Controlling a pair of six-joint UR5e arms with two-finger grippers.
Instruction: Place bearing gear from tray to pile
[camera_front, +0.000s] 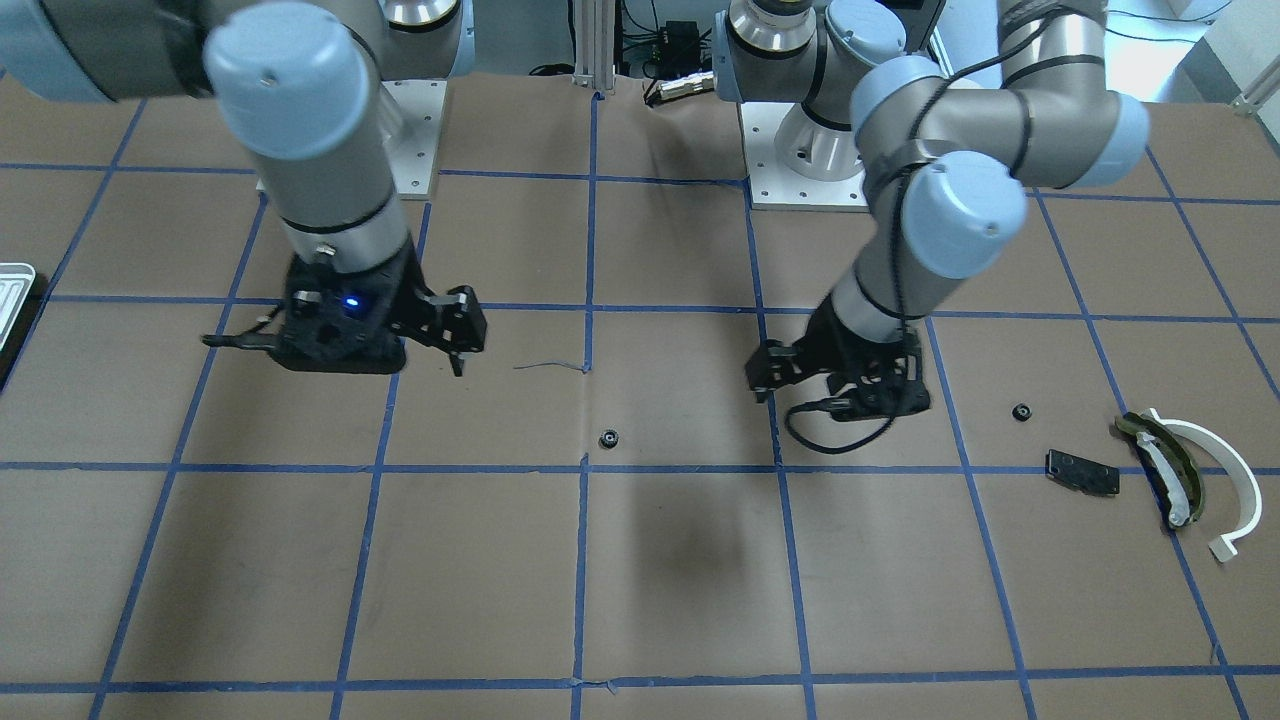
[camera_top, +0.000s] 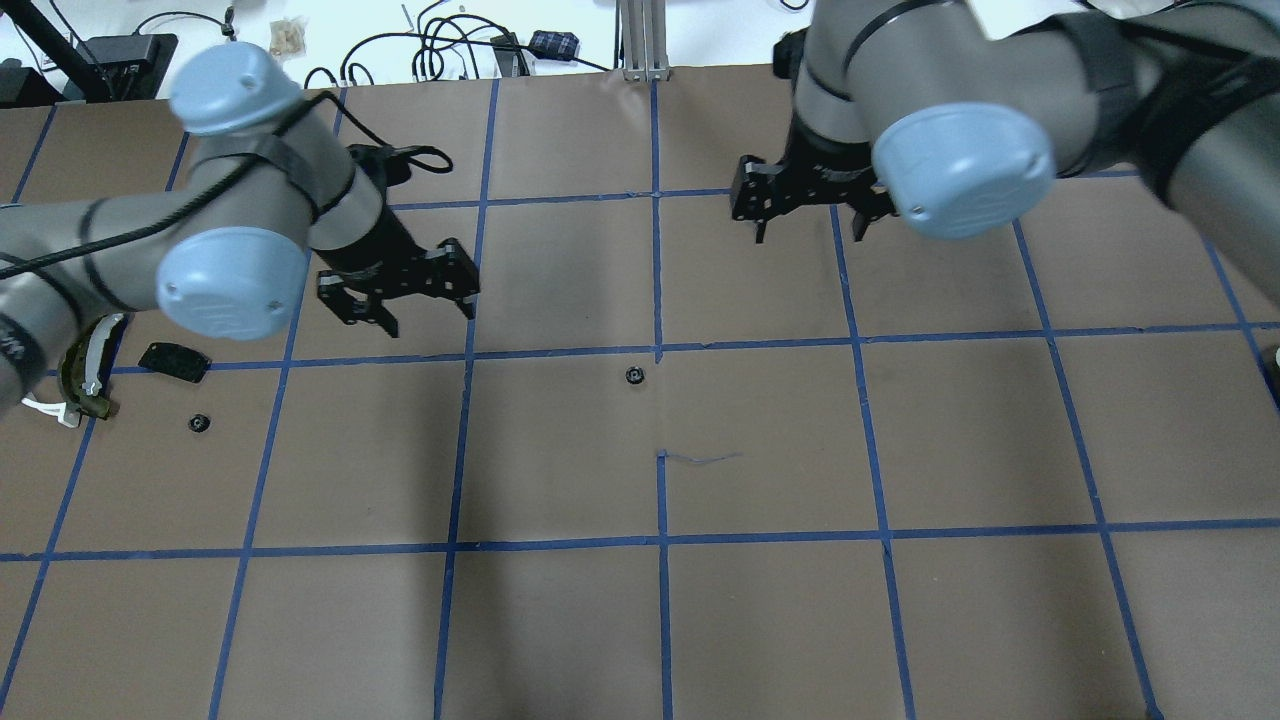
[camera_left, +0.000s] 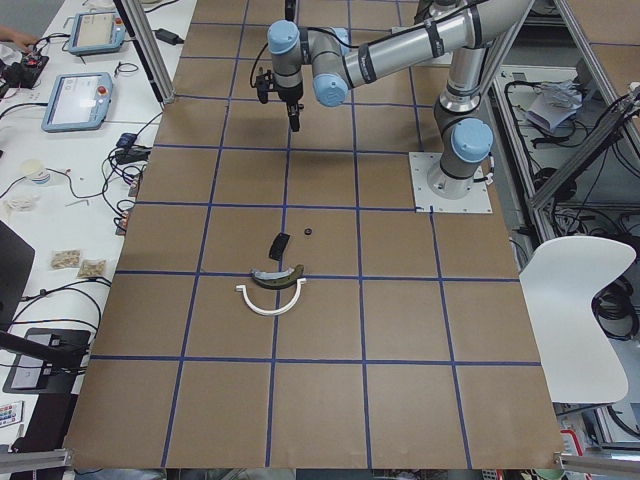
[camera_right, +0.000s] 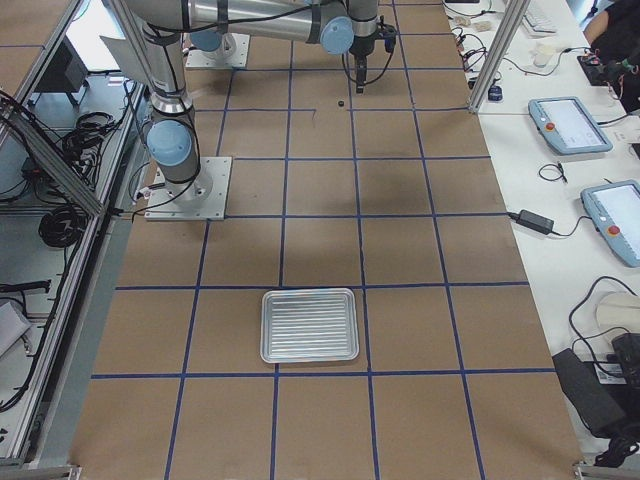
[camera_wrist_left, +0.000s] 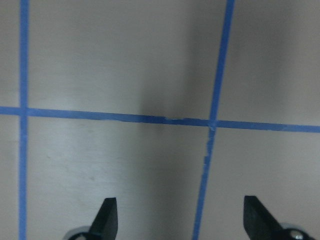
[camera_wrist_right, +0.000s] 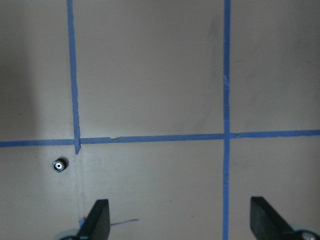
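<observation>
Brown paper gridded with blue tape covers the table (camera_top: 760, 620). From overhead, the left gripper (camera_top: 428, 316) and right gripper (camera_top: 808, 236) both hover with jaws apart and nothing between them. The bearing gear (camera_top: 634, 376) lies between them, just beside a tape crossing. A second gear (camera_top: 199, 423) sits near the black plate (camera_top: 173, 361).

The front view adds the pile's white arc (camera_front: 1213, 436) and olive-and-white piece (camera_front: 1170, 480), with the tray (camera_front: 12, 290) well apart at the left edge.

The right wrist view shows the bearing gear left of its spread fingertips.
</observation>
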